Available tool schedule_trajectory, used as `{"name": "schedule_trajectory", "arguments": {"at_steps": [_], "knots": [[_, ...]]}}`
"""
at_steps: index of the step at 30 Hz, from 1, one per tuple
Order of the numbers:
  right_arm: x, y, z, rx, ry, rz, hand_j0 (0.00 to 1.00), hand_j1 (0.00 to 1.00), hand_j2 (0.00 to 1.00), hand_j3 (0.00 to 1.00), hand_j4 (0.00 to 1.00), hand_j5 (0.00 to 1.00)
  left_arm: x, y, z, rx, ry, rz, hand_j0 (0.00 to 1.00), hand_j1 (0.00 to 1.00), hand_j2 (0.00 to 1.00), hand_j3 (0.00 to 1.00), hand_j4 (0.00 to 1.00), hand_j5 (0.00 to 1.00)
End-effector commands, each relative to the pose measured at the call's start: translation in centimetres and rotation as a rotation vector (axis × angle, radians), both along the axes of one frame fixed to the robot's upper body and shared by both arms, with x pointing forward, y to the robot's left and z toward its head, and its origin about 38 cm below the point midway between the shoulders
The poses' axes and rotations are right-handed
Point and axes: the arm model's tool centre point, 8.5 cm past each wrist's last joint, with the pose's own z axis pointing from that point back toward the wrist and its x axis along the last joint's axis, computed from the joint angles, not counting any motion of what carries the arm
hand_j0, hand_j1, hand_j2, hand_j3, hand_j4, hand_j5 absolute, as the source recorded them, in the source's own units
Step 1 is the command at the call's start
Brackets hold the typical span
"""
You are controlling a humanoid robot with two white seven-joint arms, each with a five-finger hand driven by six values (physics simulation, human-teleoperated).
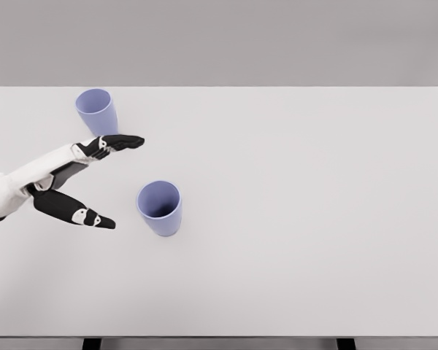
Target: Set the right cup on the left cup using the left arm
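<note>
Two lavender cups stand upright on the white table [314, 219]. The left cup [96, 111] is at the far left near the back edge. The right cup [160, 207] stands nearer the front, left of the table's middle. My left hand [117, 179] comes in from the lower left and is open: its fingers [120, 141] stretch out just below the left cup, and its thumb [84, 214] points toward the right cup, about a cup's width to its left. The hand holds nothing and touches neither cup.
The table's front edge [219, 337] runs along the bottom, with dark legs below it. A grey wall lies behind the back edge.
</note>
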Motion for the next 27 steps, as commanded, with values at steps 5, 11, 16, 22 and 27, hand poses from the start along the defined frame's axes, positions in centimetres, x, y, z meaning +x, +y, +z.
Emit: {"name": "schedule_trajectory", "arguments": {"at_steps": [5, 11, 16, 22, 27], "knots": [[0.0, 0.0, 0.0, 0.000, 0.000, 0.000, 1.00, 1.00, 1.00, 1.00, 1.00, 1.00, 0.3, -1.6, -2.3, -0.013, 0.140, 0.009, 1.00, 1.00, 1.00, 1.00, 1.00, 1.00], [0.0, 0.0, 0.0, 0.000, 0.000, 0.000, 1.00, 1.00, 1.00, 1.00, 1.00, 1.00, 0.6, -2.1, -3.8, 0.017, 0.216, 0.031, 1.00, 1.00, 1.00, 1.00, 1.00, 1.00], [0.0, 0.0, 0.0, 0.000, 0.001, 0.000, 1.00, 1.00, 1.00, 1.00, 1.00, 1.00, 1.1, -3.8, -5.6, 0.078, 0.160, 0.054, 1.00, 1.00, 1.00, 1.00, 1.00, 1.00], [0.0, 0.0, 0.0, 0.000, 0.000, 0.000, 1.00, 1.00, 1.00, 1.00, 1.00, 1.00, 1.1, -3.7, -6.1, 0.110, 0.159, 0.061, 1.00, 1.00, 1.00, 1.00, 1.00, 1.00], [0.0, 0.0, 0.0, 0.000, 0.000, 0.000, 1.00, 1.00, 1.00, 1.00, 1.00, 1.00, 1.6, -3.1, -7.3, 0.129, 0.186, 0.088, 1.00, 1.00, 1.00, 1.00, 1.00, 1.00]]}}
